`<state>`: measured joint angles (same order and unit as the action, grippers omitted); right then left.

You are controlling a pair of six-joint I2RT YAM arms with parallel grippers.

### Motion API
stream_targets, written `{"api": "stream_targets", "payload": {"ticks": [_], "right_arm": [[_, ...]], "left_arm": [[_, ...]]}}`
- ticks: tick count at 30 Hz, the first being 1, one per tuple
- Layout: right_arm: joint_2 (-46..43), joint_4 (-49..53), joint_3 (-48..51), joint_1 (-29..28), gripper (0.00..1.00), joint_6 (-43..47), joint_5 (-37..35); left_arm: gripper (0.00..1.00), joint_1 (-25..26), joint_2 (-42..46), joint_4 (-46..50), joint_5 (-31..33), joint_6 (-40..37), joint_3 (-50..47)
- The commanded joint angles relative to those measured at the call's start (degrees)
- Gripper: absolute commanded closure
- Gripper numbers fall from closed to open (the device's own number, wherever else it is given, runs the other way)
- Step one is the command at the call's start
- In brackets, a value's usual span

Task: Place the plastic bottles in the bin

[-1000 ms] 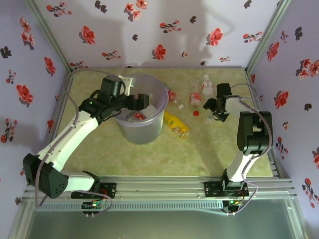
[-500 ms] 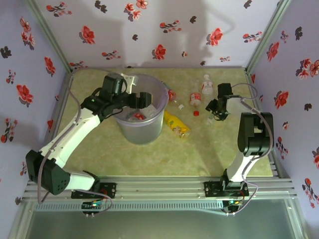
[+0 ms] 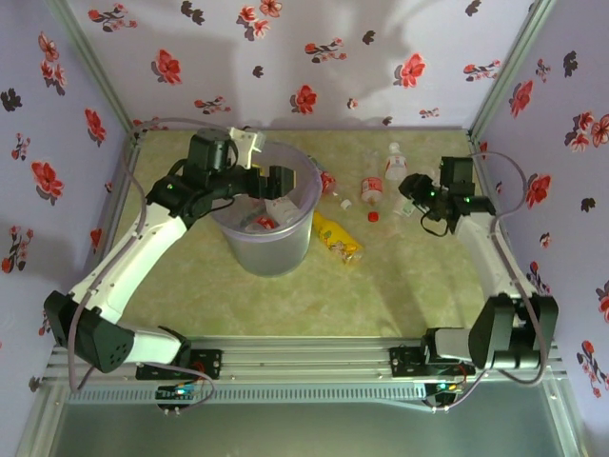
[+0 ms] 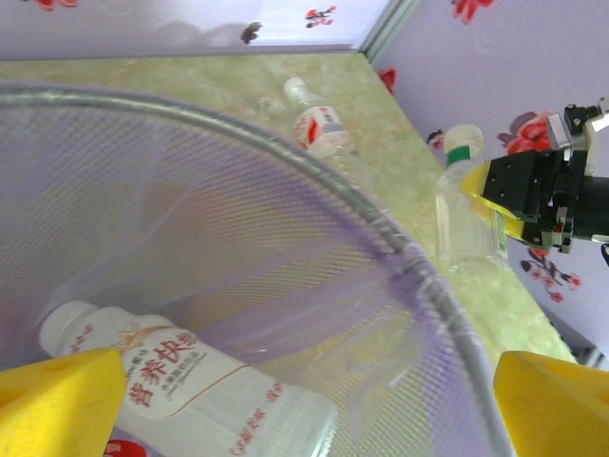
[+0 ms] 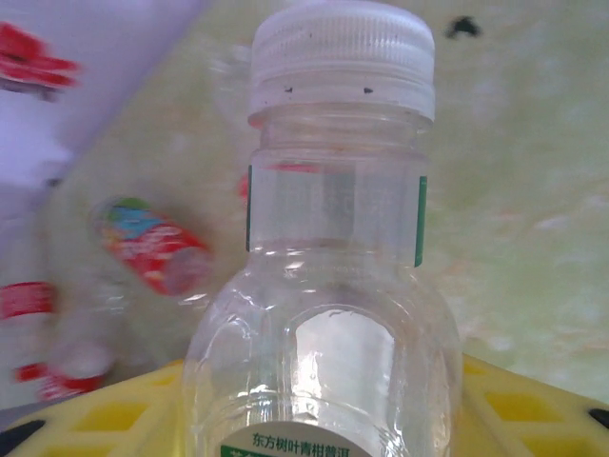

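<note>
where floral walls [image 3: 285, 67] flank table [image 3: 381, 286], left end effector [image 3: 276, 185] gapes, right one [image 3: 409, 187] grips bottle [image 5: 324, 314].

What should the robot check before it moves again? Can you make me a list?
1. Grip of the right hand on the green-labelled bottle: ok.
2. That bottle's white cap on: ok.
3. The bin standing upright: ok.
4. The left hand open and empty: ok.
5. Bin mouth free for a drop: probably not ok, the left hand hangs over it.
6. All bottles binned: not ok, a yellow-labelled bottle and a red-labelled bottle lie on the table.
</note>
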<state>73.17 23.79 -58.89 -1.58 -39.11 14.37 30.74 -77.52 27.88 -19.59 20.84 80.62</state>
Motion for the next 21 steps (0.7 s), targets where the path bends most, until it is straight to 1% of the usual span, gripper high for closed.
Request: {"api": "stream_targets", "payload": {"ticks": [1,2,5,9,11,14,21], "right_arm": [[-3.6,-13.9,3.6,-2.8,0.50,-10.2,8.3],[-4.3,-14.7,3.3,-4.3,0.50,-11.6,7.3],[-6.4,-14.3,1.4,-9.1,0.51,-13.1,1.1],[-7.5,-15.4,0.2,-14.1,0.52,-15.1,-2.6],[-7.1,-16.4,-0.1,-15.9,0.52,-15.7,-2.9],[-6.4,-19.8,-0.1,-17.5,0.53,-17.3,-1.5],[-8.5,-24.4,-1.5,-20.5,0.54,-17.6,-0.2]], "left_arm": [[0.00,0.3,-0.1,-0.8,-5.2,-1.2,3.2],[0.00,0.8,-0.2,-0.4,-5.2,-1.6,3.7],[0.00,2.9,-0.6,1.2,-5.3,-2.5,5.9],[0.00,7.6,-1.9,0.7,-5.3,-2.6,8.0],[0.00,9.7,-3.4,-1.0,-5.4,-1.9,8.6],[0.00,12.2,-6.3,-0.8,-5.5,-2.4,10.6],[0.00,13.8,-11.7,-0.2,-5.4,-2.2,14.4]]}}
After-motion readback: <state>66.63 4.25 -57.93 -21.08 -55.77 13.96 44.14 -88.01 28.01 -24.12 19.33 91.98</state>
